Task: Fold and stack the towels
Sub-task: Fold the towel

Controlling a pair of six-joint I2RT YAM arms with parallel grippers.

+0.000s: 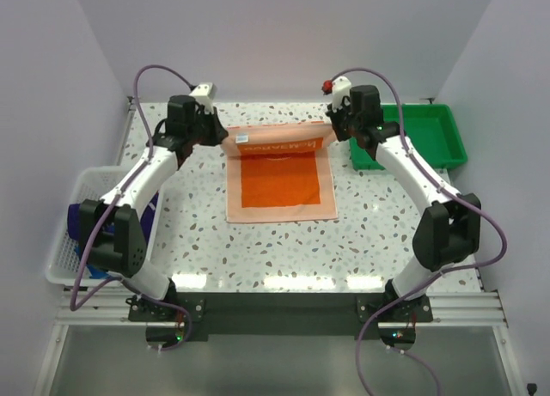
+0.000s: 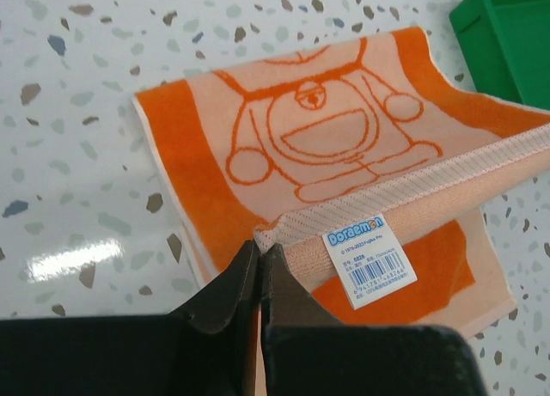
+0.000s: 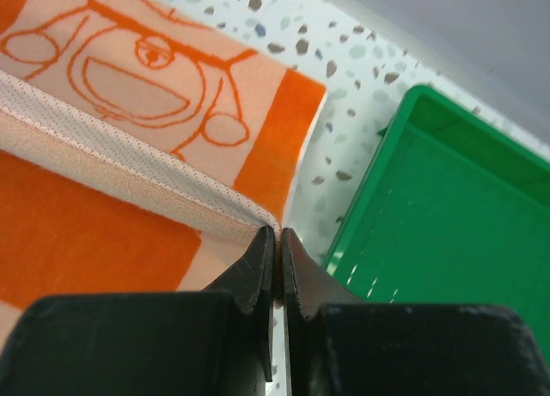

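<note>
The orange cat-face towel (image 1: 280, 183) lay in the middle of the table (image 1: 198, 237), far edge lifted; it looked soft, light and limp, best taken at the hemmed corners; left gripper (image 2: 260, 257) and right gripper (image 3: 278, 240) each pinched one corner.

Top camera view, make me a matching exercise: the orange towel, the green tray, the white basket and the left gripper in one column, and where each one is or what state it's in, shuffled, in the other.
Column one
1. orange towel
2. green tray
3. white basket
4. left gripper

Column two
A. at the left edge of the table
B. shut on the towel's far left corner
C. middle of the table, far edge lifted
D. far right corner of the table

Pairs: 1-C, 2-D, 3-A, 4-B
</note>
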